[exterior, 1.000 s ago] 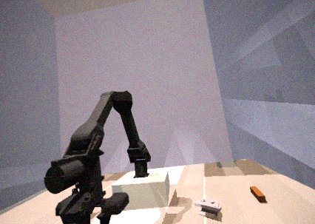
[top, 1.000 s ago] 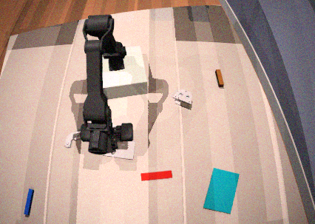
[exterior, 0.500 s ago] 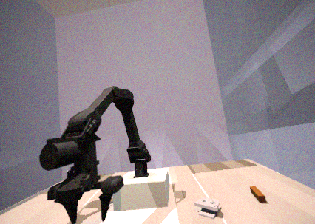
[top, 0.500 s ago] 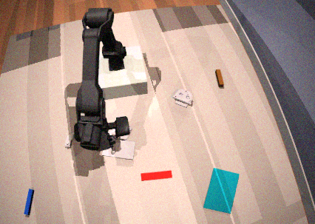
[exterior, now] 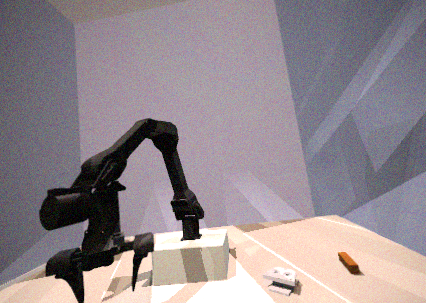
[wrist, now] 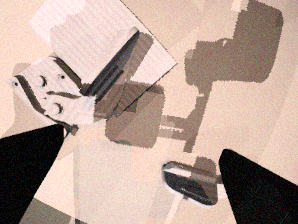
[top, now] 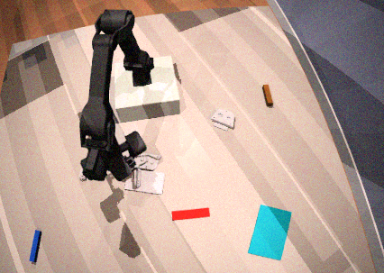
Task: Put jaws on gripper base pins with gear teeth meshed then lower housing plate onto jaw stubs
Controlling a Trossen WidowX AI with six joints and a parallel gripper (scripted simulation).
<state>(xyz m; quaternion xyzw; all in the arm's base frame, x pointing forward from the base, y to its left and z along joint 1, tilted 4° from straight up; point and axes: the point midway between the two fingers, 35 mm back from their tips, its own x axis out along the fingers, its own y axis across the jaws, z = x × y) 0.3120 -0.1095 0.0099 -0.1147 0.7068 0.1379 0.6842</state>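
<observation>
The white gripper base (top: 154, 184) (wrist: 159, 60) lies flat under the arm, with a raised part bearing round features at one end. One jaw (top: 136, 179) (wrist: 111, 67) is at the base, its long finger standing over the flat part; its seating on a pin cannot be told. The other jaw (wrist: 190, 186) lies loose on the table, partly hidden by a finger; a bit of it shows in the top view (top: 82, 177). My gripper (exterior: 107, 295) (wrist: 144, 145) is wide open and empty, above and between the base and the loose jaw. The housing plate (top: 224, 118) (exterior: 281, 275) lies apart, to the right.
The arm stands on a pale block (top: 149, 106) (exterior: 190, 265) behind the base. A red strip (top: 191, 213) and a cyan sheet (top: 270, 232) lie in front and to the right. A blue bar (top: 35, 246) is front left, an orange bar (top: 268, 95) (exterior: 348, 262) far right.
</observation>
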